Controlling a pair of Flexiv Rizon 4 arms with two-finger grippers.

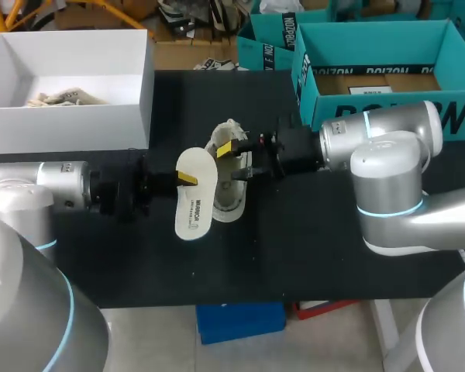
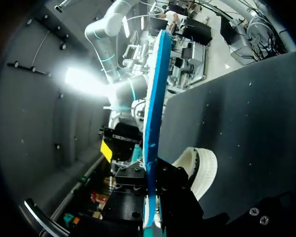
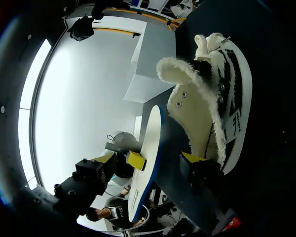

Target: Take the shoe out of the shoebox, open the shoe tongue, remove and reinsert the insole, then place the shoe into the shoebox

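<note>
Head view shows the step in hand: the insole (image 1: 192, 203) is out of the shoe (image 1: 231, 198), so I judge the removal is done and the reinsertion comes next. My left gripper (image 1: 187, 180) is clamped on the insole near its middle and holds it just beside the shoe, on the left of it. In the left wrist view the insole stands on its thin edge between my fingers, blue side showing.

My right gripper (image 1: 234, 159) is open and empty above the shoe, near the rim of its opening. The shoe lies on the black table (image 1: 333, 248), near the middle, well apart from the white shoebox (image 1: 70, 128) at the far left corner.

For the next move I think I must turn the insole so one end points into the opening, then slide it in flat. The right gripper must hold the shoe steady. The rim is soft and fluffy, so the insole may catch on it.
</note>
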